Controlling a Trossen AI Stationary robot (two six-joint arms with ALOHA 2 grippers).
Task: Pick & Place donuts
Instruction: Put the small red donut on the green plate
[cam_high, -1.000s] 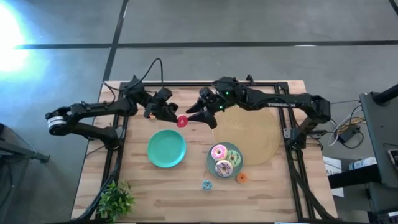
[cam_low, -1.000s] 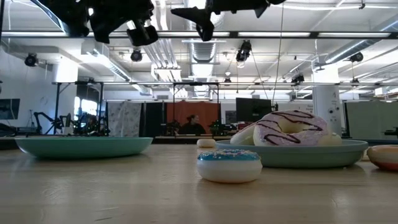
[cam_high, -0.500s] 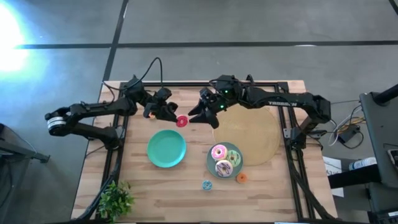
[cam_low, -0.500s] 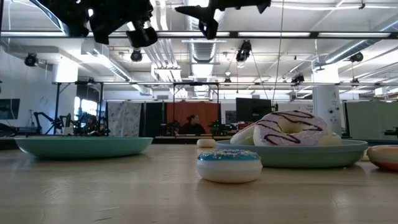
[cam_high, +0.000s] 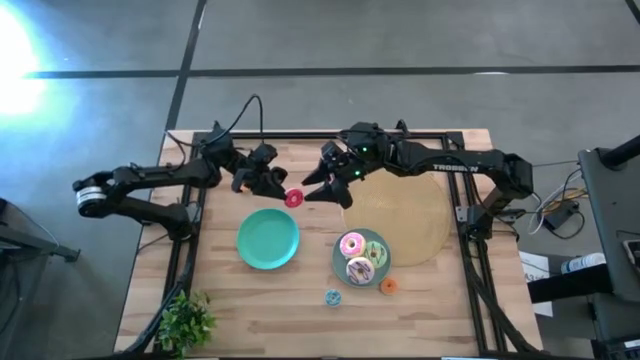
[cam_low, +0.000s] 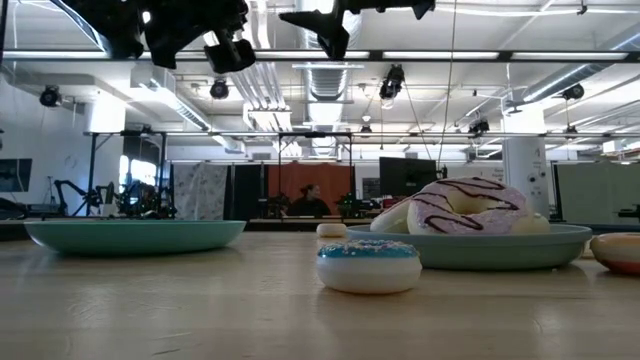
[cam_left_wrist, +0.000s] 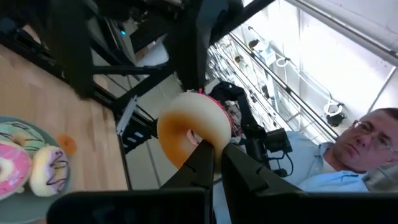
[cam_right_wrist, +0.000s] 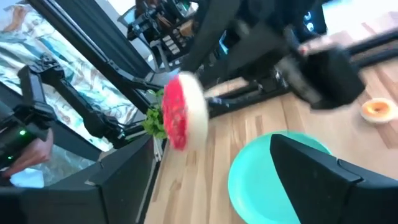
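Red-iced donut (cam_high: 293, 197) up in the air, pinched at its rim by the left gripper (cam_high: 281, 191), just beyond the empty teal plate (cam_high: 267, 238) at its 1 o'clock. Right gripper (cam_high: 313, 188) spread wide, hovering just at the donut's 3 o'clock, seemingly set for a handover. Three bigger donuts — pink (cam_high: 352, 244), green (cam_high: 375, 253), white-brown (cam_high: 358, 270) — already stacked on the second plate (cam_high: 374, 235). Blue (cam_high: 332, 296) and orange (cam_high: 388, 286) minis loose on the table (cam_high: 250, 310), at 7 and 5 o'clock of that plate. Roughly halfway, by this reckoning. Grippers cut off along the low view's top; the donut absent there.
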